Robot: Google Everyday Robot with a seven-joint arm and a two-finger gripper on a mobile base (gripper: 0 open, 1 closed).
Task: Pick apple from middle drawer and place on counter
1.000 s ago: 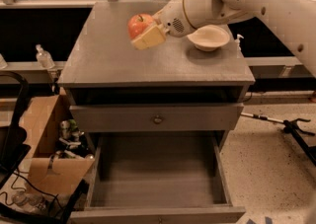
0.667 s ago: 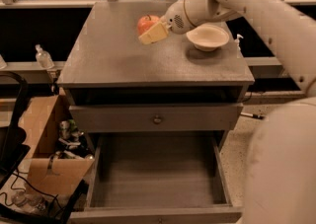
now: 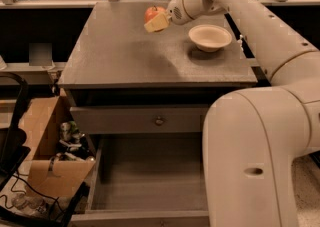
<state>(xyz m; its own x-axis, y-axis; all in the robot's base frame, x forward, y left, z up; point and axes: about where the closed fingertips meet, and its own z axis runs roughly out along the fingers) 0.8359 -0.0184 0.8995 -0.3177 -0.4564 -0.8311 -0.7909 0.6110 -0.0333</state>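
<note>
Gripper (image 3: 156, 21) clamped on the apple (image 3: 152, 13), held over the far middle of the counter (image 3: 115, 56). Since a second ago the apple has gone farther back and slightly right. Judged: pick done, only set-down left. Cardboard box (image 3: 45, 136) on floor at left, irrelevant. Middle drawer (image 3: 145, 181) open below, no apple visible inside. Bare counter left of and in front of the apple, edges well apart. Bowl (image 3: 210, 37) near on right, avoid. Arm link (image 3: 250, 161) now hides the drawer's right side.
</note>
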